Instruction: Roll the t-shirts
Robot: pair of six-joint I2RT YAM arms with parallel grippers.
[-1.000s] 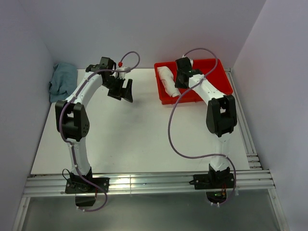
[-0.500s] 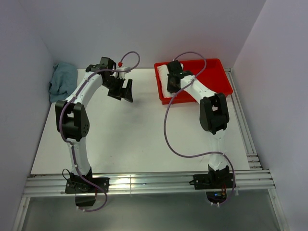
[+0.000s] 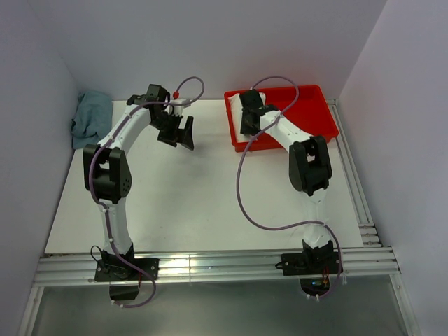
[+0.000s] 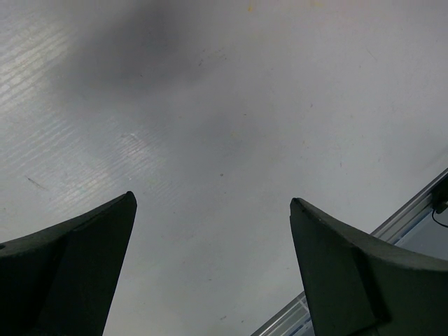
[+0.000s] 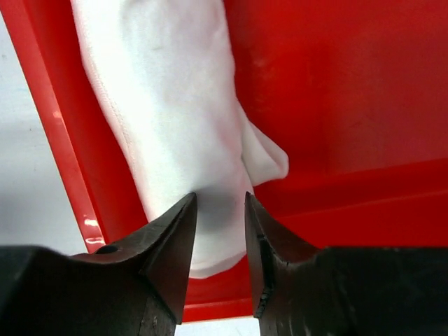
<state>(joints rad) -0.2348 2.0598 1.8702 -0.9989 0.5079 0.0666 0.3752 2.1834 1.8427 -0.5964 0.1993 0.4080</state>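
A rolled cream-white t-shirt (image 5: 168, 105) lies along the left side of the red tray (image 5: 336, 84). My right gripper (image 5: 220, 196) hangs just above the roll's near end. Its jaws stand a narrow gap apart and the shaded fabric shows between the fingertips, not pinched. In the top view this gripper (image 3: 248, 124) covers most of the roll inside the tray (image 3: 315, 115). My left gripper (image 3: 182, 135) hovers over the bare white table (image 3: 196, 196), left of the tray. Its jaws (image 4: 213, 199) are wide open with nothing between them.
A crumpled blue cloth (image 3: 89, 115) lies at the table's back left corner. Aluminium rails (image 3: 210, 266) run along the near edge and down the right side. A rail (image 4: 413, 210) also shows in the left wrist view. Purple cables loop from both arms.
My right gripper has shifted left inside the tray onto the roll's position, and its jaws have parted a little. The left arm has hardly moved.
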